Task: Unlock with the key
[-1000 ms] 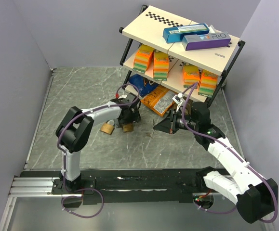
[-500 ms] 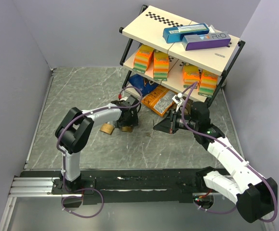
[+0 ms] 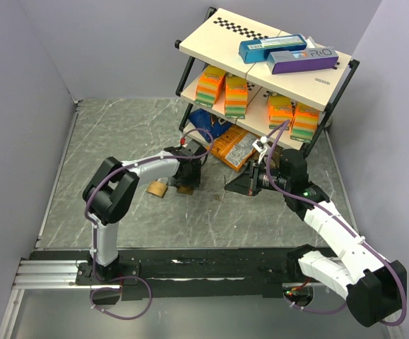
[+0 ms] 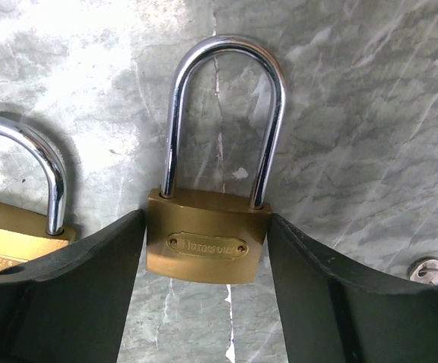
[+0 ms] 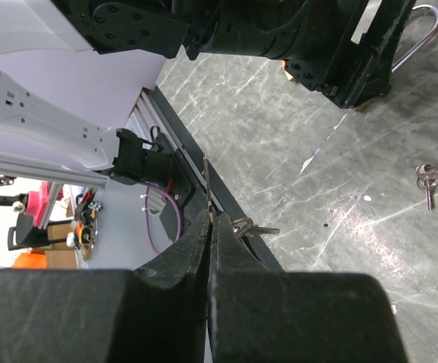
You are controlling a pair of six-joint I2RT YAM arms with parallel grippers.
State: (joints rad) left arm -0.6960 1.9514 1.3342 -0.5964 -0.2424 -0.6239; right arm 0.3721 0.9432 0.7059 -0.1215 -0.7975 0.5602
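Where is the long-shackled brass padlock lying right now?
The long-shackled brass padlock lies flat on the marble table, mid-frame in the left wrist view, between the left tool's fingers, a second brass padlock to its left, small keys lower right.

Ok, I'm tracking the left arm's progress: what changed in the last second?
The left gripper edged slightly right and turned a little in the top view; it is closing on the padlock. The right gripper pinching the key, the second padlock and the loose keys on the table stayed put.
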